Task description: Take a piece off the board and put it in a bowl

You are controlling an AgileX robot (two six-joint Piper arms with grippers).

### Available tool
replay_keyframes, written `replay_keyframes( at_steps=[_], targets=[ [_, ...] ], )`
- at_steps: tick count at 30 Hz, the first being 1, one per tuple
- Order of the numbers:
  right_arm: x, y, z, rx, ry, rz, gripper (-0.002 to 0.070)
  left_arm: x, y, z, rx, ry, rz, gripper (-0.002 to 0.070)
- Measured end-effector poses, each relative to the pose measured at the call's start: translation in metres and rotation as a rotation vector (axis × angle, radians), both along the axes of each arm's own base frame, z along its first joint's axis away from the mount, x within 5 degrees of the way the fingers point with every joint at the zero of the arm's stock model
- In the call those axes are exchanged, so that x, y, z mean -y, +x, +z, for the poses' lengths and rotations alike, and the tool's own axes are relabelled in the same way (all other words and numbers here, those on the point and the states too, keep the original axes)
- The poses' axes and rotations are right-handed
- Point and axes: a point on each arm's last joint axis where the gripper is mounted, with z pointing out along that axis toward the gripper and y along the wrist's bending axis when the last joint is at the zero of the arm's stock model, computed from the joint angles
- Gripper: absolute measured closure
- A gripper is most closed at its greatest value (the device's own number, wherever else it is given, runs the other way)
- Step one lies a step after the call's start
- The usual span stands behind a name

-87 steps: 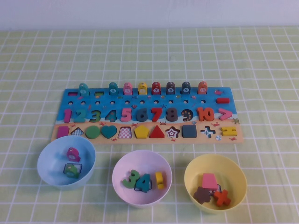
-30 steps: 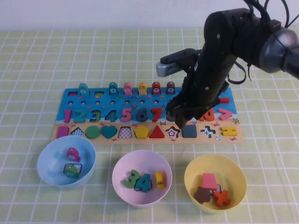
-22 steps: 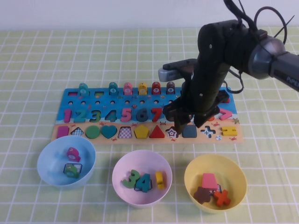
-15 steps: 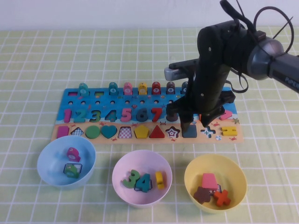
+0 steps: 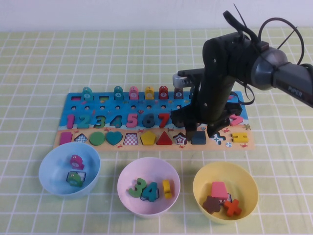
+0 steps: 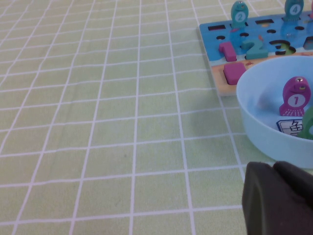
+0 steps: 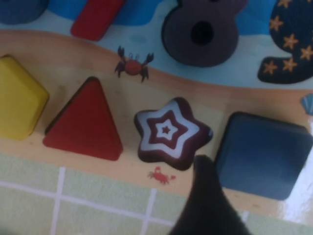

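The slate-blue square piece [image 5: 198, 139] lies in its slot on the sandy strip of the board [image 5: 126, 106], right of the filled star slot. My right gripper [image 5: 201, 133] is low over it, open, with one finger on each side of the square. In the right wrist view the square [image 7: 264, 154] sits beside one dark finger [image 7: 208, 200] that stands between it and the star slot [image 7: 168, 132]. The other finger is out of that view. The pale yellow bowl [image 5: 244, 178] stands just in front of the board. My left gripper [image 6: 279, 200] is shut and empty beside the light blue bowl [image 6: 259, 107].
The yellow bowl holds a pink trapezoid [image 5: 219, 189], a brown star [image 5: 212, 204] and an orange cross [image 5: 233, 207]. A lilac-pink bowl [image 5: 127, 172] with numbers and a light blue bowl [image 5: 49, 162] stand in front of the board. Pegs [image 5: 133, 92] line the board's far edge.
My right arm came in over the board, shifted a little right and lowered until its open fingers straddle the slate-blue square. The square has not moved.
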Motion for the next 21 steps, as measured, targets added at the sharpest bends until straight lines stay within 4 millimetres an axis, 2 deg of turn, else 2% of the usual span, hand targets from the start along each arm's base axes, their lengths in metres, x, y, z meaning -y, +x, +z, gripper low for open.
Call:
replay_keyframes(
  at_steps=[9, 13, 21],
  targets=[
    [0.0, 0.004, -0.012, -0.001, -0.022, -0.002, 0.0272, 0.0, 0.0, 0.0, 0.0, 0.0, 0.0, 0.0679],
    [-0.001, 0.005, -0.012, 0.014, -0.017, -0.004, 0.0282, 0.0, 0.0, 0.0, 0.0, 0.0, 0.0, 0.0679],
    [-0.001, 0.006, -0.014, 0.016, -0.019, -0.009, 0.038, 0.0, 0.0, 0.0, 0.0, 0.0, 0.0, 0.0679]
  ],
)
